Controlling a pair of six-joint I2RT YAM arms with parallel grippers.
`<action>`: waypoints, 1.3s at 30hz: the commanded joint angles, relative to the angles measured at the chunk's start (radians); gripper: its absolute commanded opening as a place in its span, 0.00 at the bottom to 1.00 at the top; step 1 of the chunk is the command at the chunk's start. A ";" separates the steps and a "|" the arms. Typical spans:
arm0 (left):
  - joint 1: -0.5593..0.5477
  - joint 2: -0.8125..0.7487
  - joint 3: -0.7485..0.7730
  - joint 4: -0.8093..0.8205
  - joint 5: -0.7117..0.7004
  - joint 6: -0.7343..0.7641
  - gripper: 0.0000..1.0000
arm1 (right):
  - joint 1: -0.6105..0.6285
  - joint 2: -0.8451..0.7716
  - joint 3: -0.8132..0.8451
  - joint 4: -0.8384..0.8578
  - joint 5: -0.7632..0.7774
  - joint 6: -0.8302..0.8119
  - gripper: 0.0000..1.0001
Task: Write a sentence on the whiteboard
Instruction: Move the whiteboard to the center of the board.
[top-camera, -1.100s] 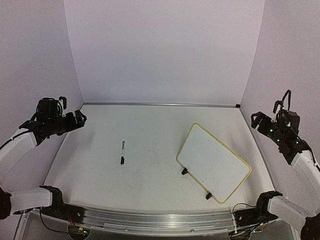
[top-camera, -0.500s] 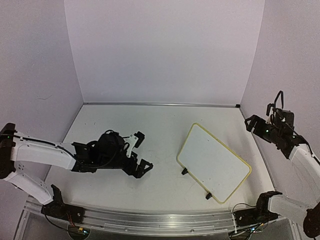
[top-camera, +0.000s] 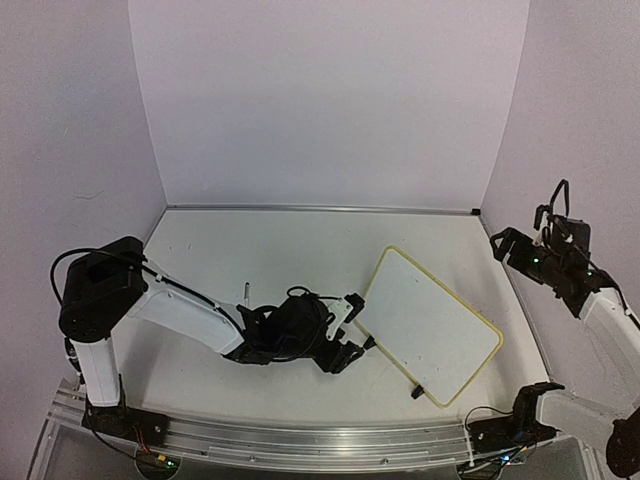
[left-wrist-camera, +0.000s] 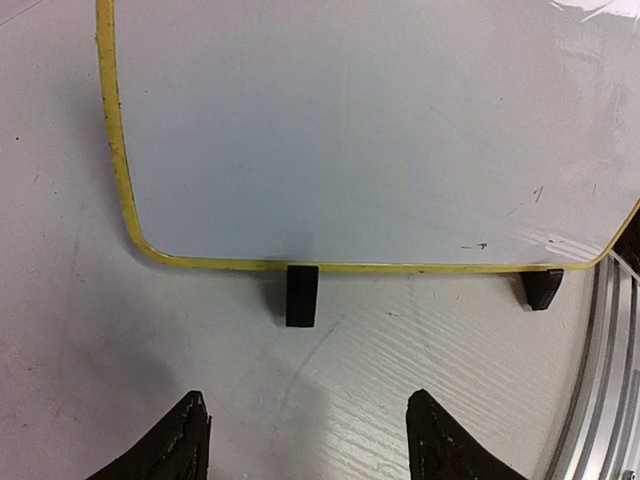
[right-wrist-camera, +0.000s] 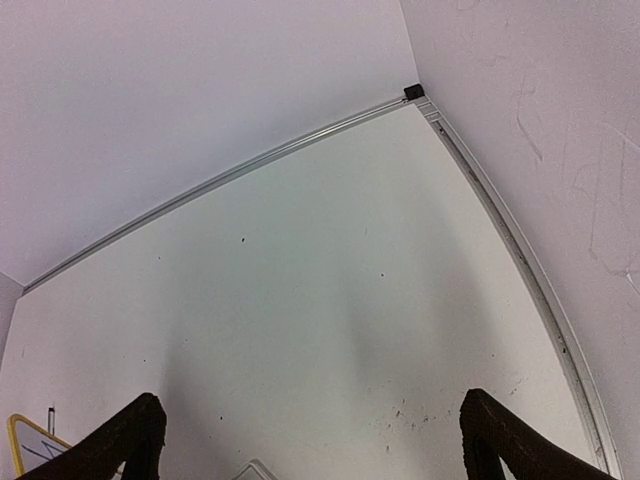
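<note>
The whiteboard (top-camera: 432, 326) lies tilted on the table right of centre, with a pale-yellow frame and two black clip feet. Its face is blank; no sentence shows on it. My left gripper (top-camera: 352, 328) is low over the table beside the board's left edge, open and empty. In the left wrist view the board (left-wrist-camera: 350, 130) fills the top, one clip foot (left-wrist-camera: 302, 296) stands just ahead of my left gripper (left-wrist-camera: 305, 450), and the other foot (left-wrist-camera: 541, 288) is to the right. My right gripper (top-camera: 505, 245) is raised near the right wall, open and empty, and shows over bare table in its wrist view (right-wrist-camera: 320, 450).
A black marker (top-camera: 246, 289) lies on the table left of centre, mostly hidden behind my left arm. An aluminium rail (top-camera: 320, 435) runs along the front edge and shows in the left wrist view (left-wrist-camera: 610, 380). Walls close the back and both sides.
My left arm has swung down from the left wall and across the table to the whiteboard's left edge. The right gripper has shifted slightly. Board and marker have not moved.
</note>
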 joint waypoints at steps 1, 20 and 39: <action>-0.008 0.069 0.071 0.056 -0.030 0.036 0.63 | -0.001 -0.012 0.037 0.003 -0.005 0.012 0.98; -0.014 0.259 0.224 0.077 -0.050 0.086 0.45 | 0.000 -0.001 0.046 0.004 -0.006 0.015 0.98; -0.030 0.323 0.299 0.028 -0.184 0.090 0.18 | 0.000 -0.014 0.040 0.002 -0.006 0.014 0.98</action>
